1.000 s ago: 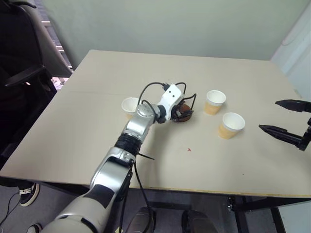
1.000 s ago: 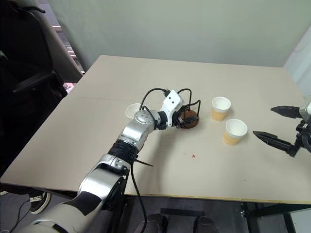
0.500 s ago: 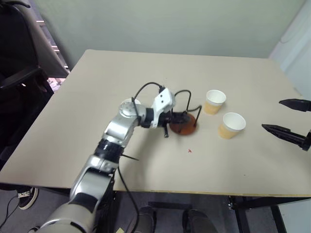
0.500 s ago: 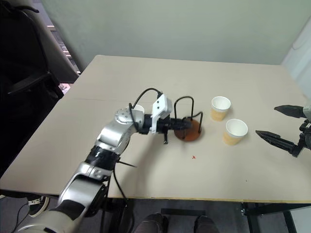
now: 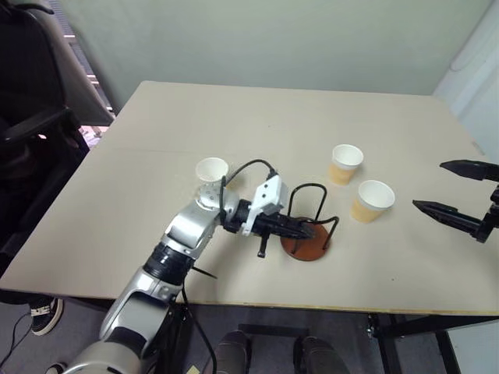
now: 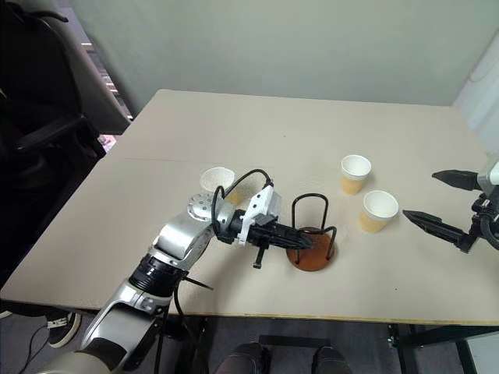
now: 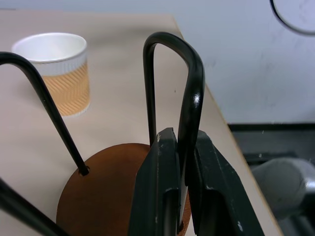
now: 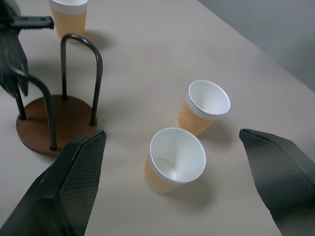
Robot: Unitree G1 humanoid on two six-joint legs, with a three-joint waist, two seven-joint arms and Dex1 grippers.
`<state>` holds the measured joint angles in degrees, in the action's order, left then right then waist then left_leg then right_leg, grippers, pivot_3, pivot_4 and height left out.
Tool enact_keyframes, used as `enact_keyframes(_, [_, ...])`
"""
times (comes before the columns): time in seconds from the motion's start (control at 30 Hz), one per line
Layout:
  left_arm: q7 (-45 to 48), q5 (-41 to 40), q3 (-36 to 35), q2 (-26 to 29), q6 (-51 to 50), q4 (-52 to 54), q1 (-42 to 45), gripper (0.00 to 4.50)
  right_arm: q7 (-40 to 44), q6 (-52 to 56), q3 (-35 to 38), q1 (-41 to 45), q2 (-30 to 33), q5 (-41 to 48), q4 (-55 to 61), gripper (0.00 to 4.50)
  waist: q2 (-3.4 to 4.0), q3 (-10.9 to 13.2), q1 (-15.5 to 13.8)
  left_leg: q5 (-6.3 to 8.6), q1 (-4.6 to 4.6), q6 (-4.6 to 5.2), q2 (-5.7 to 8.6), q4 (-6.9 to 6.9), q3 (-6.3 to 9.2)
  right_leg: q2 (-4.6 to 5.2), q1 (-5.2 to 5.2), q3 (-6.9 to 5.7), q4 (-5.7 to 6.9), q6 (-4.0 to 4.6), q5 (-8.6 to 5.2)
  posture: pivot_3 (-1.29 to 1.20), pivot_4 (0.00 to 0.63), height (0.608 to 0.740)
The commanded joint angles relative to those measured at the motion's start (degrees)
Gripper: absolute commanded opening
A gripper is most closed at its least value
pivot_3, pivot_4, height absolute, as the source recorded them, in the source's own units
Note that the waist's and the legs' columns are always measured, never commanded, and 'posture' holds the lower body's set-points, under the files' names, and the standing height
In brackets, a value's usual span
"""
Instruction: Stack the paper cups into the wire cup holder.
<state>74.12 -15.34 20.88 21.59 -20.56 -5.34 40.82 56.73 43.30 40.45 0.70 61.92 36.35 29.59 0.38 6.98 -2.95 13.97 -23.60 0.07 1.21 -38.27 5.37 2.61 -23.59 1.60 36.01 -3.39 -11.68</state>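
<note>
On the table, seen from the head, the left gripper is clamped on a wire loop of the holder near the front edge. Two cups stand right of the holder, a third left of it. The right gripper hovers apart, jaws wide. Left wrist view: both fingers pinch the black loop above the brown base. Right wrist view: two cups sit between the spread fingers, the holder beside them.
</note>
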Motion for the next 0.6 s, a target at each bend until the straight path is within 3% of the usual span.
enact_keyframes(0.03, [-2.06, 4.02, 1.86, 0.02, 3.42, -0.94, -0.19, 0.05, -0.57, -0.56, 0.96, 0.44, 0.32, 0.67, 1.52, 4.5, 0.02, -0.01, 0.06, 0.0, 0.0, 0.0, 0.0, 0.0, -0.01, 0.0, 0.0, 0.0, 0.0, 0.0, 0.0, 0.0, 0.15, 0.74])
enact_keyframes(0.17, [-2.37, 5.47, 3.12, 0.44, 2.87, -1.07, -0.78, 0.05, -0.69, -0.46, 0.78, 0.46, 0.44, 0.78, 1.7, 4.5, 0.05, -0.03, 0.04, 0.04, -0.01, 0.04, 0.01, 0.0, -0.02, 0.01, 0.03, -0.01, -0.06, -0.01, 0.0, 0.0, 0.15, 0.74])
enact_keyframes(0.4, [-1.77, 3.17, 2.23, 0.8, -1.48, 1.56, -1.6, 2.27, -3.86, -2.34, -9.37, 3.52, 0.04, -1.28, 1.97, 4.5, 0.12, -0.06, 0.41, 0.06, 0.03, 0.05, 0.0, 0.0, -0.02, 0.0, 0.04, 0.0, -0.04, -0.01, 0.0, 0.0, 0.15, 0.74])
enact_keyframes(0.53, [-3.17, 1.97, 0.88, 0.96, -3.49, 4.7, -2.43, 3.72, -7.11, -4.85, -21.63, 8.72, -0.4, -7.47, -0.8, 4.5, 0.13, -0.06, 0.75, 0.05, 0.05, 0.04, -0.01, -0.01, -0.03, 0.01, 0.05, 0.01, -0.04, -0.06, 0.03, 0.0, 0.15, 0.74])
enact_keyframes(0.57, [-2.42, 0.99, 0.58, 2.04, -4.97, 6.58, -3.0, 4.0, -7.84, -5.69, -25.43, 10.83, -1.01, -9.59, -2.16, 4.5, 0.14, -0.06, 0.82, 0.05, 0.05, 0.04, 0.0, 0.0, -0.02, 0.01, 0.05, 0.01, -0.04, -0.06, 0.04, 0.0, 0.15, 0.74])
enact_keyframes(0.6, [-1.66, 0.0, 0.16, 3.19, -6.19, 8.5, -3.65, 4.0, -8.33, -6.38, -28.55, 12.62, -1.46, -11.44, -3.51, 4.5, 0.13, -0.06, 0.98, 0.05, 0.06, 0.04, -0.01, 0.0, -0.03, 0.01, 0.05, 0.01, -0.04, -0.07, 0.04, 0.0, 0.15, 0.74])
